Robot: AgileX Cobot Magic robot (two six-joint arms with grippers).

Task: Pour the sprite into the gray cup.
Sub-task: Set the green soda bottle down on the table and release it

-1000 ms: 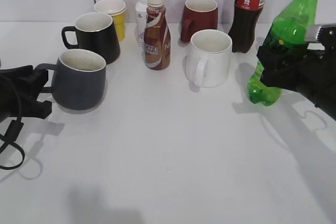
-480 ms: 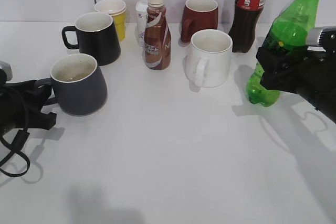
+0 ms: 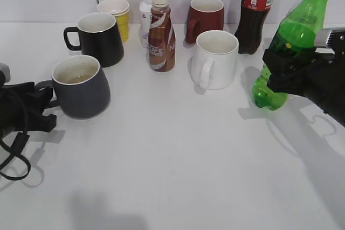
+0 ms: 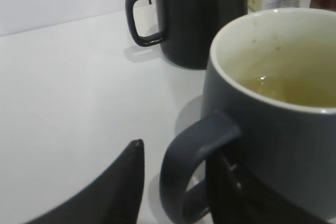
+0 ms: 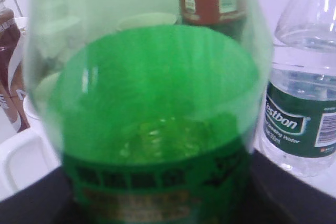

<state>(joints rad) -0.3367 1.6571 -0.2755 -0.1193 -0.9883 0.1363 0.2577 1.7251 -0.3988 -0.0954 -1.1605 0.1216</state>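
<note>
Change: compared with the frame a second ago, the gray cup [image 3: 81, 86] is seen lowered toward the tabletop [image 3: 172, 165] and tipped slightly, and the sprite [image 3: 291, 44] is seen leaned as before; little difference is seen from half a second ago.
Gray cup: it stands on the table at the near left, its handle turned toward the left gripper [image 3: 40, 106]; a pale yellowish liquid is seen inside in the left wrist view [image 4: 273, 108].
Left gripper: the fingers [image 4: 113, 187] are part open around the cup's loop handle, one dark finger shown left of the handle and the other hidden beneath the cup wall.
Sprite: it is held at the far right, tilted with the neck leaning right and the base lifted clear of the tabletop; its cap area is green and green liquid is seen low in the bottle [image 5: 152, 129].
Right gripper: [image 3: 294, 71] the fingers are clamped on the middle of the bottle at the label.
Neighbours: a white mug [image 3: 214, 59] stands between the gray cup and the sprite; a black mug [image 3: 97, 39] stands just beyond the gray cup; a cola bottle [image 3: 254, 14] stands at the far right; a water bottle [image 5: 304, 103] is seen behind the sprite in the right wrist view.
</note>
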